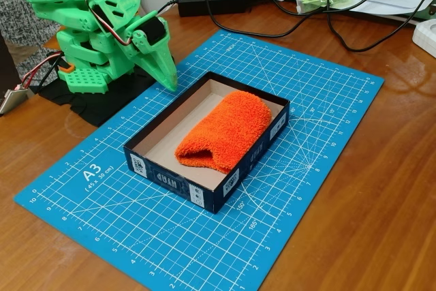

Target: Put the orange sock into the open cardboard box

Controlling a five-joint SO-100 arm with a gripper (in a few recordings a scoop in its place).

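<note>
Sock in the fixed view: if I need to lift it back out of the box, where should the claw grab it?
Probably the sock's raised middle, from straight above. It lies lengthwise in the box against the right wall, so the walls block side approaches. Span its narrow width; the fuzzy bundle should compress.

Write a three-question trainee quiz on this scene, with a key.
1. True or false: the orange sock lies inside the open cardboard box.
2. The box stands on: A) bare wood B) a blue cutting mat C) a tray.
3. Fill in: the green gripper is ___ the sock (touching / apart from).

Key: 1 true; 2 B; 3 apart from.
</note>
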